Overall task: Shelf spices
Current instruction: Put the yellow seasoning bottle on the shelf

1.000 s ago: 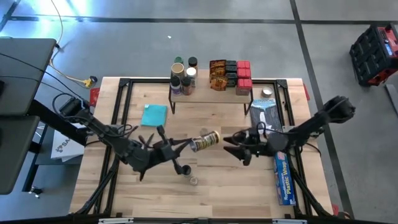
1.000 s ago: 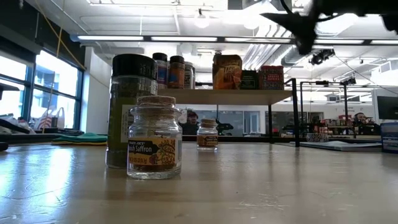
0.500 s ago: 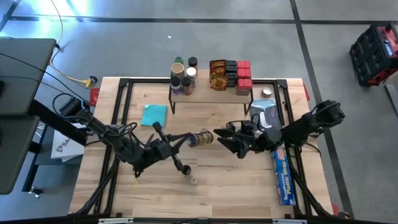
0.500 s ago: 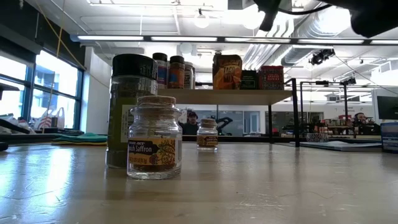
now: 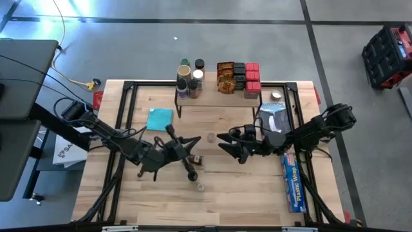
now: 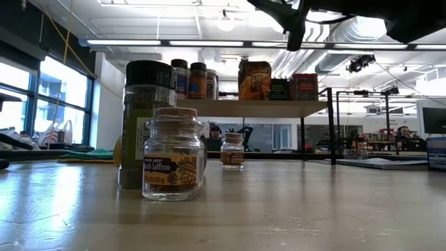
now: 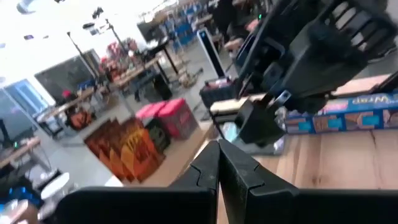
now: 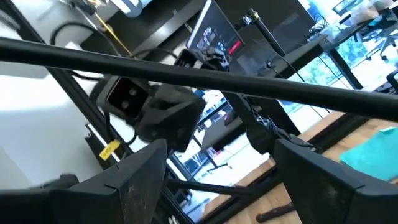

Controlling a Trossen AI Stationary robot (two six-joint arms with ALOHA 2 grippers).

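With most spices already on the shelf (image 5: 219, 95) at the counter's far edge, the right end effector (image 5: 226, 145) hovers mid-counter with fingers apart, ready to grasp, facing the empty, pinched-together left end effector (image 5: 190, 144).

The right gripper (image 5: 223, 140) moves closer to the left gripper (image 5: 191, 142). The jar (image 5: 194, 159) leaves the gap between them and seemingly lies on the table now.

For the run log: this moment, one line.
left jaws shut, mid-table | right jaws open, opposite | shelf part-stocked | saffron jar on table
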